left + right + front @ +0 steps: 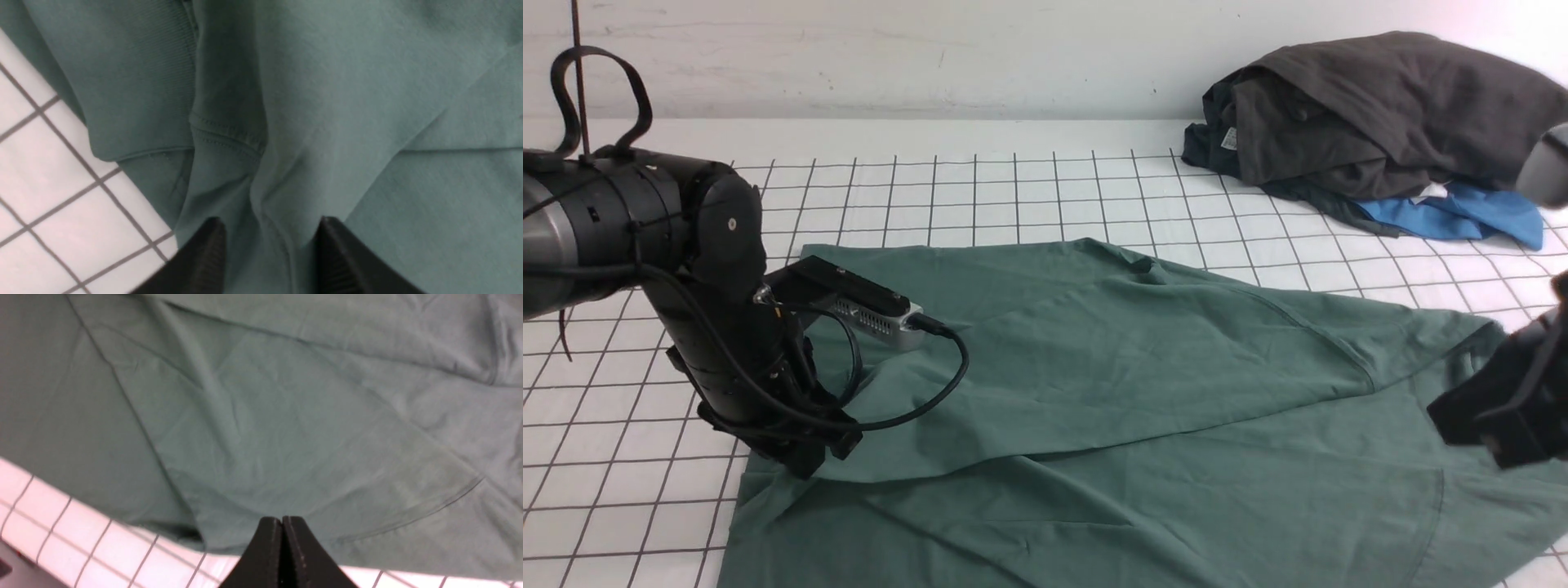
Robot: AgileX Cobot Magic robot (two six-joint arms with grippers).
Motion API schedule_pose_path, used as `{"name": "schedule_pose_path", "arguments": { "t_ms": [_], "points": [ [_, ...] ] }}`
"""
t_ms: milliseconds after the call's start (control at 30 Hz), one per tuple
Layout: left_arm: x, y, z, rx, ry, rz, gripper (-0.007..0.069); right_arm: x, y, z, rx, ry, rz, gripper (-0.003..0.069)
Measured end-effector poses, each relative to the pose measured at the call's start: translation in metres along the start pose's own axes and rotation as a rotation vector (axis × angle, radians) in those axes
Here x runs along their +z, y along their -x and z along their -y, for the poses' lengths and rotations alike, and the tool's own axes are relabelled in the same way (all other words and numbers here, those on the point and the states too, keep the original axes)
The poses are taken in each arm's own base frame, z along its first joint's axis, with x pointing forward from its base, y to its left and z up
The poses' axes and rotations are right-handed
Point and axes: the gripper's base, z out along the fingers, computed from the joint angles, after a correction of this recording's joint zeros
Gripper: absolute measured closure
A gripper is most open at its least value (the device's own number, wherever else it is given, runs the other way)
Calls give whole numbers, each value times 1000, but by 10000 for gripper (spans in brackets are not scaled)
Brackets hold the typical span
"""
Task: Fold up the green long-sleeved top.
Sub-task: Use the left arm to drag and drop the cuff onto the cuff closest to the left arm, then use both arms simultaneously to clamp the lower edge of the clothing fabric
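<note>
Risk: on the gridded bench (pixel 1013 196), the green top (pixel 1143 384), spread wide with one flap folded over, could slide and lose that fold if the left claw (pixel 271 228), parted astride a bunched seam ridge, pinched two layers. Right claw (pixel 282 522) was clenched, empty. Bench was white, wall (pixel 849 65) behind plain; dark clothes heap (pixel 1380 98) sat far-right.

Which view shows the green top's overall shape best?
The front view: the green top lies spread on the gridded table, one layer folded over. The left wrist view shows only a stitched hem; the right, a patch near its edge.
</note>
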Motion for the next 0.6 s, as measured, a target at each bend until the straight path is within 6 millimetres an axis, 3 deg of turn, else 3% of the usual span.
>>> {"name": "schedule_pose_path", "arguments": {
  "t_ms": [100, 133, 167, 233, 300, 367, 467, 600],
  "points": [
    [-17, -4, 6, 14, 4, 31, 227, 12, -10, -10, -45, 25, -53, 673],
    [-38, -12, 18, 50, 8, 70, 193, 22, -19, -17, -84, 39, -101, 673],
    [-41, -13, 18, 51, 10, 75, 191, 23, -20, -18, -86, 40, -106, 673],
    [-61, -26, 39, 122, 4, 99, 180, 34, -31, -22, -111, 35, -162, 673],
    [-70, -43, 60, 207, -12, 76, 177, 40, -38, -22, -121, 21, -195, 673],
    [-66, -60, 76, 290, -31, 8, 177, 42, -41, -21, -129, 10, -213, 673],
    [-40, -90, 96, 431, -53, -136, 177, 43, -42, -20, -131, 5, -217, 673],
    [-10, -118, 104, 546, -65, -241, 177, 43, -42, -22, -123, 19, -211, 673]
  ]
}}
